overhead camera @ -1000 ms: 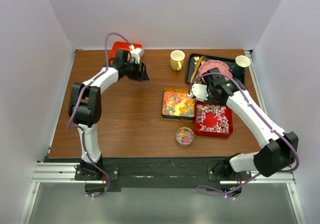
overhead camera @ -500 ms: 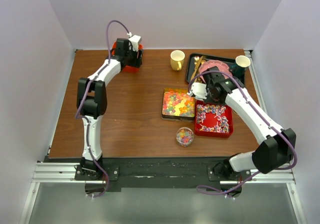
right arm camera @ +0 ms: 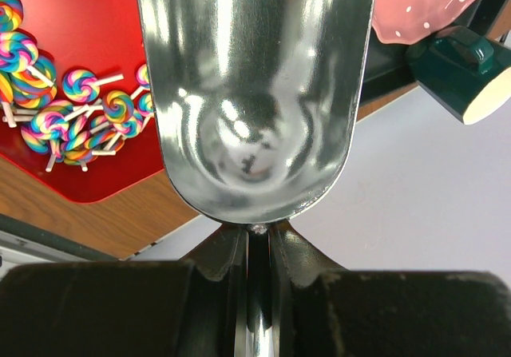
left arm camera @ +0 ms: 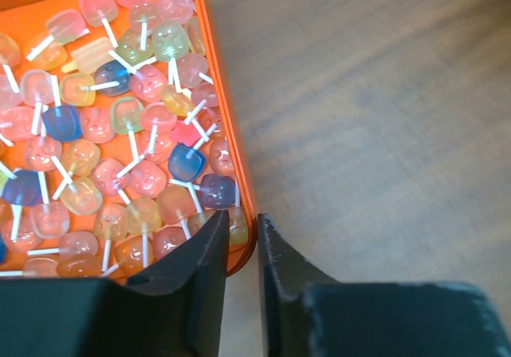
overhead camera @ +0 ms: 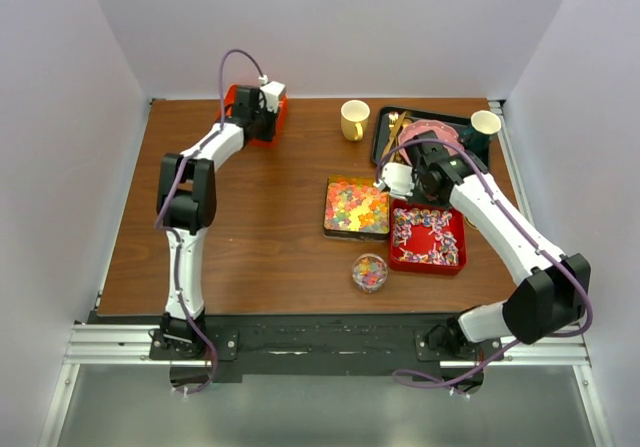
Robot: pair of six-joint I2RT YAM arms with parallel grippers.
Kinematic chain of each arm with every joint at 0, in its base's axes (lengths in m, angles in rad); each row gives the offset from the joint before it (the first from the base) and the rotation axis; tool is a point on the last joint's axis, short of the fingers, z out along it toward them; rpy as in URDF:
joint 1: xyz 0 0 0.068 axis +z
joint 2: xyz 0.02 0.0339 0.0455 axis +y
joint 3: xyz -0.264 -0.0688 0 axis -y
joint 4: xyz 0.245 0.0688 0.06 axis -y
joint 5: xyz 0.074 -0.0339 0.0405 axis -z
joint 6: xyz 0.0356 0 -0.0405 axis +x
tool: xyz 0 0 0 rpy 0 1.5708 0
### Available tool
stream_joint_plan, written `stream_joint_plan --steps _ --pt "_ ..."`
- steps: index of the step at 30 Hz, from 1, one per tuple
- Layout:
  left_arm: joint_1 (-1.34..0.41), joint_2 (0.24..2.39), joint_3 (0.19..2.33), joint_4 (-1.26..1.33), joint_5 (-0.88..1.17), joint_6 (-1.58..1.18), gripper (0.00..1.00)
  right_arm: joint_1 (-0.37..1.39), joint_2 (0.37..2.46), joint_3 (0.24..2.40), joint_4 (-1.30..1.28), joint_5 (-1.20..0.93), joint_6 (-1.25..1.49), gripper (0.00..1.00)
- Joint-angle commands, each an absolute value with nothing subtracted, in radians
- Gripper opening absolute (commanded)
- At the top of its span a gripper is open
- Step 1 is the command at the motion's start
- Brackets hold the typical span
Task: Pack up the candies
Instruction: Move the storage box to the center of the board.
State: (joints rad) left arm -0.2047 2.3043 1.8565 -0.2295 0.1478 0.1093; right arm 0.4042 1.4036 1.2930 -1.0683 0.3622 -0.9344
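Dragging the orange tray point(left arm camera: 217, 101) is where trouble could start, I judge. The left tool point(left arm camera: 239, 241) has its two fingers drawn nearly together astride the tray's corner rim, pinching only that thin wall. A sharp tug could let the rim slip free, and a tilt could spill the stick candies point(left arm camera: 120, 133) heaped against it.

That tray sits well off to the far left of the gummy tin point(overhead camera: 355, 236), hard against the back edge of the surface point(overhead camera: 260, 237), so the only way to move it is inward.

The right tool point(right arm camera: 257, 245) is clamped on the handle of an empty metal scoop point(right arm camera: 251, 93), which hangs just to the far right of the tin, over the far rim of the red tray point(right arm camera: 88, 29) of swirl lollipops point(right arm camera: 48, 121). The pink plate point(right arm camera: 423, 1) and green mug point(right arm camera: 455, 73) lie close beyond the scoop — a wide swing could clip them.

Left of the tin is a broad bare stretch. Its right side is crowded by the red tray, and a small bowl point(overhead camera: 369, 272) of candies sits on its near side.
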Motion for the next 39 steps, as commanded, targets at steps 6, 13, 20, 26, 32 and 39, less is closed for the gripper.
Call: stream_joint_plan --steps 6,13,20,26,32,39 --pt "-0.212 1.975 1.448 -0.262 0.322 0.114 0.17 0.400 1.440 1.393 -1.049 0.337 -0.913 0.00" --pt "-0.224 1.703 1.135 -0.415 0.656 0.294 0.15 0.399 1.473 1.427 -1.046 0.321 -0.919 0.00" --pt "-0.225 1.652 1.112 -0.939 0.703 0.781 0.15 0.400 1.522 1.489 -1.055 0.295 -0.913 0.00" --pt "-0.225 1.585 1.019 -0.947 0.556 0.930 0.13 0.400 1.577 1.557 -1.072 0.273 -0.894 0.00" --pt "-0.225 1.557 1.055 -0.916 0.560 0.893 0.31 0.400 1.586 1.583 -1.078 0.267 -0.885 0.00" --pt "-0.264 1.563 1.083 -0.747 0.571 0.718 0.34 0.400 1.574 1.552 -1.075 0.264 -0.877 0.00"
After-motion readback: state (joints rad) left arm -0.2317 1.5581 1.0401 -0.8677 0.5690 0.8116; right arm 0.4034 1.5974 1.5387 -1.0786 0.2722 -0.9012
